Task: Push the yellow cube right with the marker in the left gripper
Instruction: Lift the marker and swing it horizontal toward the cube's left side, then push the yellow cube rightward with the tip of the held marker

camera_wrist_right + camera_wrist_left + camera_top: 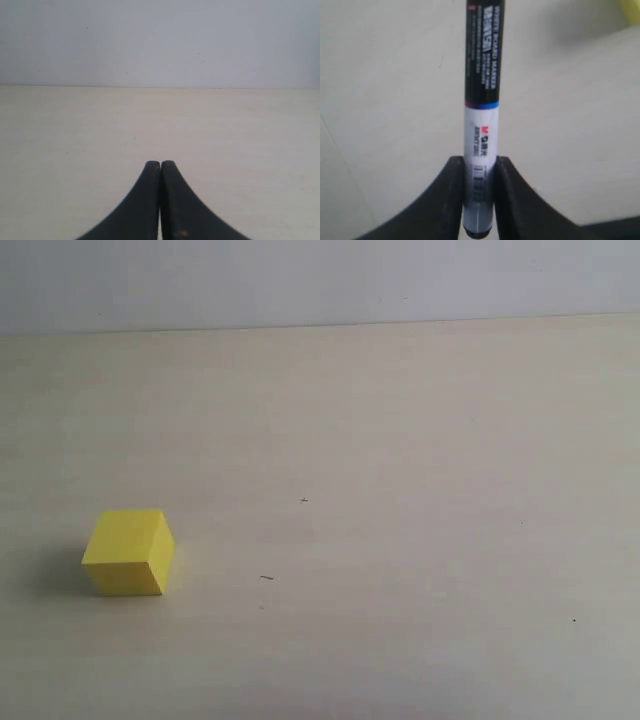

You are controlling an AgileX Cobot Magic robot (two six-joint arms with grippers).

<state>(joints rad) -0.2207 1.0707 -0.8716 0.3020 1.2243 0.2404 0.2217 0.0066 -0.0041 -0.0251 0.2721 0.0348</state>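
Our left end effector (pixel 480 161) clamps the whiteboard marker (pixel 481 75); the right end effector (pixel 160 164) is pressed together, empty. The yellow cube (pixel 128 552) sits left on the desk (pixel 420 480). We judge off-centre contact could spin it or twist the whiteboard marker in our grip.

The right gripper (pixel 160 164) holds its two black fingers (pixel 148 195) pressed together, touching along their inner edges. At its 12 o'clock the pale table (pixel 75 130) runs far until a grey wall (pixel 160 40).
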